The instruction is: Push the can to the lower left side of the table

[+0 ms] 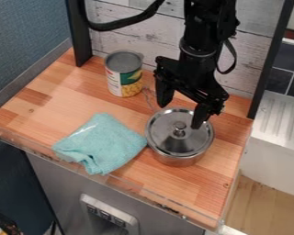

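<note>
My gripper (183, 108) hangs open over the back edge of the lidded pot, its two fingers spread apart with nothing held between them. The can (124, 75), with a green, white and yellow label, stands upright near the back of the wooden table (39, 105). It is to the left of my gripper and apart from it.
A metal pot (177, 158) with a knobbed lid stands right of centre. The crumpled teal cloth (103, 144) lies in front of the can, beside the pot. A clear raised edge (128, 183) runs along the table's front, and whitish planks stand behind the table.
</note>
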`<state>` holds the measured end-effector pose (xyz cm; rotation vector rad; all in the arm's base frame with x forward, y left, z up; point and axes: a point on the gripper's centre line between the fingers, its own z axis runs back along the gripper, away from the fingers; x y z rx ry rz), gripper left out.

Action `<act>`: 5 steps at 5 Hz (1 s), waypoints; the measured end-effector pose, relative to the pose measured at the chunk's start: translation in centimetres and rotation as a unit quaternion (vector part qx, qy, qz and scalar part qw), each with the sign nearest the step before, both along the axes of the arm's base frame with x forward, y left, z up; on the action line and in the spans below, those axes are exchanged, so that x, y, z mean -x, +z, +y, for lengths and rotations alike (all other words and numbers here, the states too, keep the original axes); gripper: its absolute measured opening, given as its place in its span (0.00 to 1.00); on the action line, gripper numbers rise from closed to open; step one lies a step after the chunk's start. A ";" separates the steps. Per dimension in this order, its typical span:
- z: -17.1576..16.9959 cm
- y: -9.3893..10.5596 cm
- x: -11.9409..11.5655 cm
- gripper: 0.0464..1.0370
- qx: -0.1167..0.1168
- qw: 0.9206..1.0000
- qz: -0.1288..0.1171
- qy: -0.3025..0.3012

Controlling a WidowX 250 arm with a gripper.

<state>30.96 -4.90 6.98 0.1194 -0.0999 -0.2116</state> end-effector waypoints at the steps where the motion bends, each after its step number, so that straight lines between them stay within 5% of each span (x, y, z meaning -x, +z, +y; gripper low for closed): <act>1: 0.0 -1.0 0.2 0.96 -0.003 1.000 0.017 -0.001; 4: 8.2 0.8 -3.3 0.96 -0.010 0.998 -0.009 0.064; 5: 10.9 0.2 -5.4 0.96 0.006 0.998 -0.042 0.051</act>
